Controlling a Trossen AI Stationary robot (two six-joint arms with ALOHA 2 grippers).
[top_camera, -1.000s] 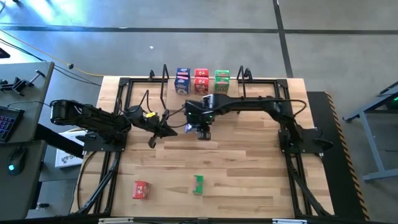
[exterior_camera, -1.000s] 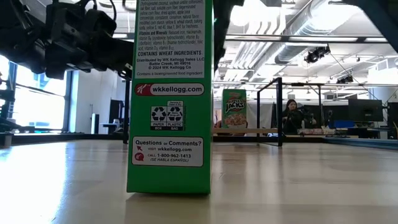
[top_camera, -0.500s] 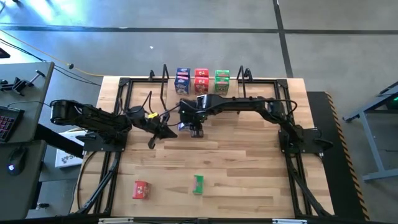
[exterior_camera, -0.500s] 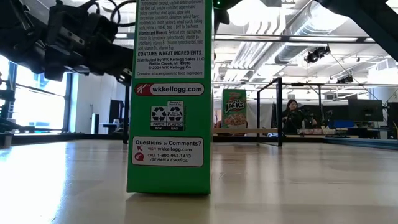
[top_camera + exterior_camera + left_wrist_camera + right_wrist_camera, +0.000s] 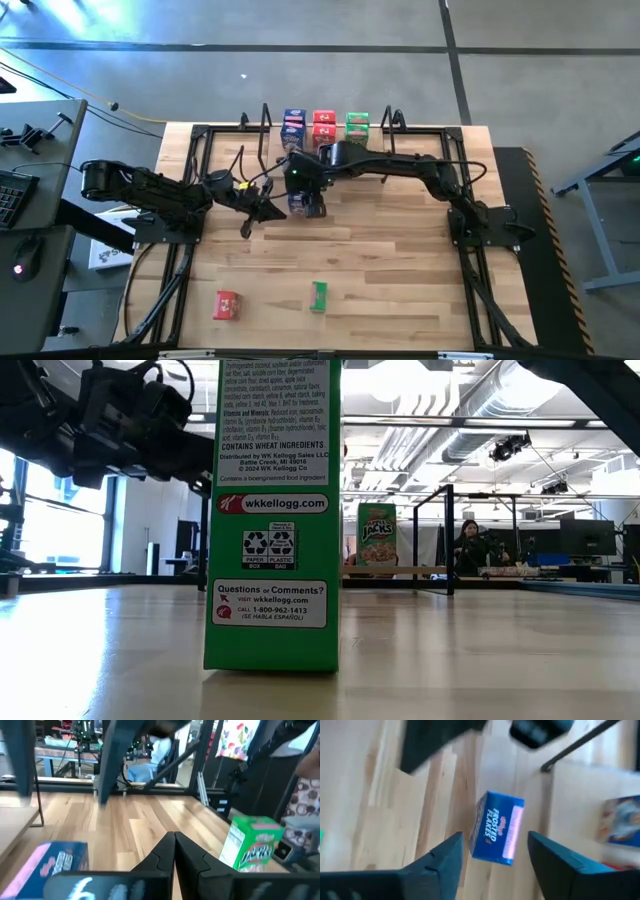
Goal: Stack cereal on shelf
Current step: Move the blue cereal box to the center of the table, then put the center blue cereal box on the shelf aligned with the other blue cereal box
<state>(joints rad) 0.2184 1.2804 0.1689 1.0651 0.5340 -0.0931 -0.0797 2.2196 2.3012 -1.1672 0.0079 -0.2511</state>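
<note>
Right gripper (image 5: 492, 857) hangs over a blue cereal box (image 5: 497, 828) on the table (image 5: 400, 260), its fingers (image 5: 445, 857) spread apart on either side of the box without touching it. In the high view this gripper (image 5: 308, 205) sits just in front of the shelf (image 5: 330, 135), where more boxes stand. Left gripper (image 5: 252, 214) waits close beside, pressed shut. A red box (image 5: 226, 305) and a green box (image 5: 318, 296) lie near the front edge.

Cereal boxes (image 5: 323, 129) on shelf (image 5: 325, 140); two near front edge.
</note>
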